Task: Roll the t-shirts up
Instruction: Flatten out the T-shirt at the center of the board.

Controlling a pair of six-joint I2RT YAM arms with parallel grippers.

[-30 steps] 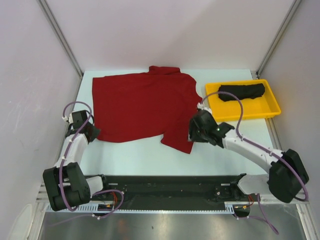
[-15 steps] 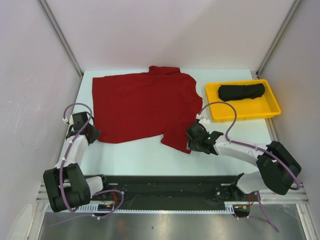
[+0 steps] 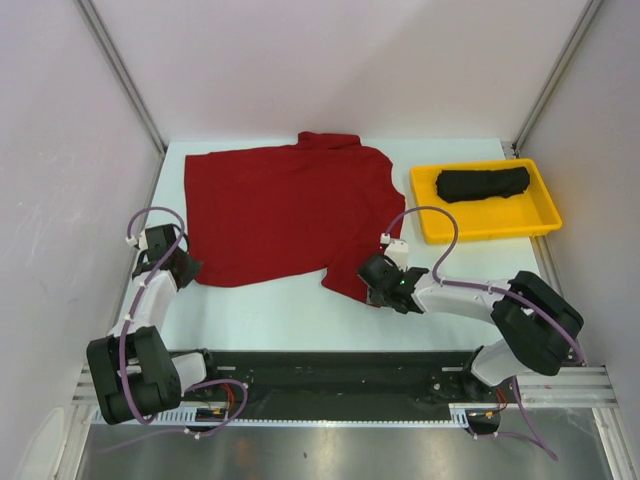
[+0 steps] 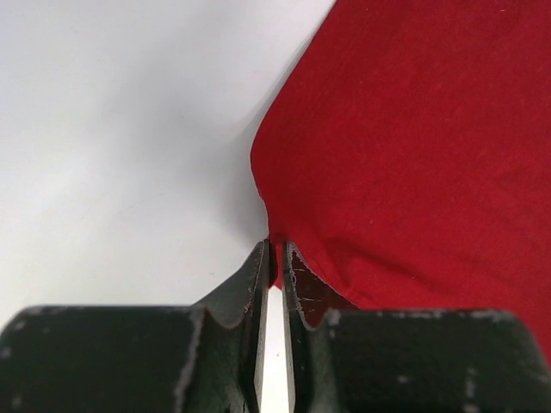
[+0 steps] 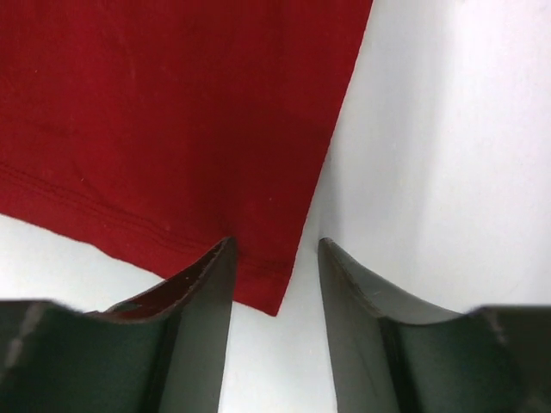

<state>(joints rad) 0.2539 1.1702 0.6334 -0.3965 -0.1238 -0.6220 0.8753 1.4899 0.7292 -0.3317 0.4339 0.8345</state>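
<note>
The deep red t-shirt (image 3: pixel 285 210) lies spread flat on the white table. My left gripper (image 3: pixel 190 268) sits at its near left corner, and in the left wrist view that gripper (image 4: pixel 275 245) is shut on a pinch of the red cloth (image 4: pixel 413 155). My right gripper (image 3: pixel 370 285) is low at the near right corner. Seen from the right wrist, the right gripper (image 5: pixel 275 243) is open, with the hemmed corner of the red shirt (image 5: pixel 172 103) lying between the fingers, unpinched. The black t-shirt (image 3: pixel 483 183) lies rolled in the tray.
A yellow plastic tray (image 3: pixel 545 215) stands at the right back of the table, holding the black roll. Metal frame posts (image 3: pixel 120 70) rise at both back corners. A black rail (image 3: pixel 330 375) runs along the near edge between the arm bases.
My right arm has swung left and down to the shirt's near right corner, and its jaws have narrowed a little. The left arm and the shirt have not moved.
</note>
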